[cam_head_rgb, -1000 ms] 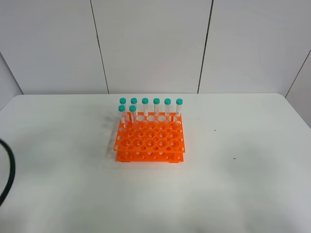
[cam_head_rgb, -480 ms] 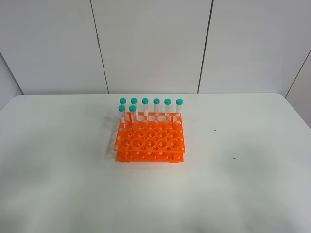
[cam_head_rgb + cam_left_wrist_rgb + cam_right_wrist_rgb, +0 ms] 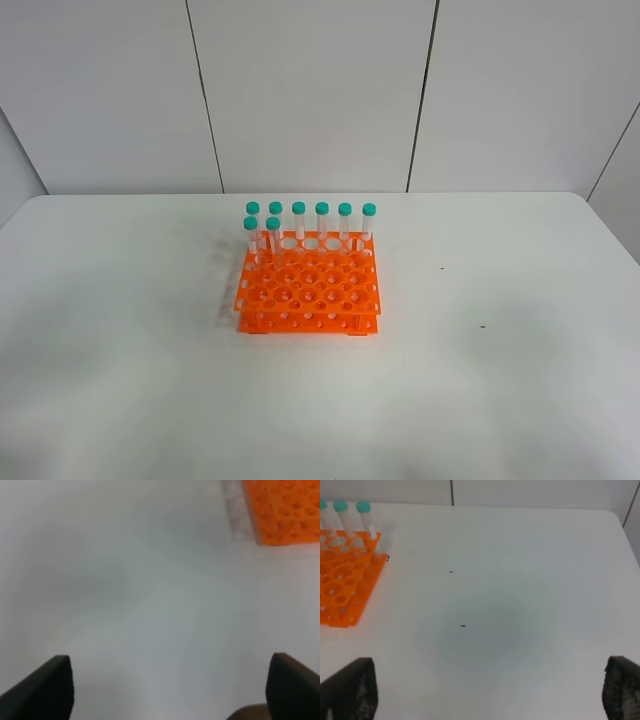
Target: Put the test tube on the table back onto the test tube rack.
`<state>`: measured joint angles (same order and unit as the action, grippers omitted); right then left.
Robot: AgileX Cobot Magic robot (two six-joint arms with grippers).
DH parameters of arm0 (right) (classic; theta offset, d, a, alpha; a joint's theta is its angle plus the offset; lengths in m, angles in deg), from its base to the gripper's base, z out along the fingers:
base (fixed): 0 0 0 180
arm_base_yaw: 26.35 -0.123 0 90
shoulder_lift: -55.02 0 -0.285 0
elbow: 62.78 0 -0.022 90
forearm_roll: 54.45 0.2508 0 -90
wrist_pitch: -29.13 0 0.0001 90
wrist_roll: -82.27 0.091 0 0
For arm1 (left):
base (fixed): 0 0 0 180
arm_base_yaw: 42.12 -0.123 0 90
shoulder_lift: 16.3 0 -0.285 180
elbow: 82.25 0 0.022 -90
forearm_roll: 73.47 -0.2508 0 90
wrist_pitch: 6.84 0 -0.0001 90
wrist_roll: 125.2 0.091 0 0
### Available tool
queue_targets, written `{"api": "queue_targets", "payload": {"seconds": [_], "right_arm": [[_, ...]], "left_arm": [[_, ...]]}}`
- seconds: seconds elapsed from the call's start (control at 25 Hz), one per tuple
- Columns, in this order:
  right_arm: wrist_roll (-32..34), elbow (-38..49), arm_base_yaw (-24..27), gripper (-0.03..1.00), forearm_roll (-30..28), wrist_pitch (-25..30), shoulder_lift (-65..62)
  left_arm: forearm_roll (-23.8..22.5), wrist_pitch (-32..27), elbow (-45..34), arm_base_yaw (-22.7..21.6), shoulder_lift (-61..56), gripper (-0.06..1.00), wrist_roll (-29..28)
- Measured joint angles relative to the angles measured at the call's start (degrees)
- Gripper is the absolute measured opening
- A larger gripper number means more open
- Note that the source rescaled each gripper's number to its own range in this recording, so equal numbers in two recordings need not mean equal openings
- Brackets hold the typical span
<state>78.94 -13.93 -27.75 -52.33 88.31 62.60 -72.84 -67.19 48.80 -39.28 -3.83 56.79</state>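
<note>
Eight teal-capped tubes stand upright in the orange test tube rack [image 3: 308, 283] mid-counter [image 3: 500, 380]: six along the far row, two just nearer at the left, including the test tube [image 3: 273, 234]. Both claws, left claw [image 3: 170, 685] and right claw [image 3: 490, 690], are wide open, holding nothing, over bare counter.

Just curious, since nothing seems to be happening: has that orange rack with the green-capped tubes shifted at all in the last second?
No. The test tube rack sits at the same spot, measured against the table back edge and the wall seams behind it.
</note>
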Motion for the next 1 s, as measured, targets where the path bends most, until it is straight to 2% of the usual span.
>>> {"api": "queue_targets", "payload": {"seconds": [0.2,1.0], "right_arm": [[0.0,0.0,0.0,1.0,0.0,0.0,0.0],[0.0,0.0,0.0,1.0,0.0,0.0,0.0]], "left_arm": [[0.0,0.0,0.0,0.0,-4.6,0.99,0.0],[0.0,0.0,0.0,0.0,-4.8,0.99,0.0]]}}
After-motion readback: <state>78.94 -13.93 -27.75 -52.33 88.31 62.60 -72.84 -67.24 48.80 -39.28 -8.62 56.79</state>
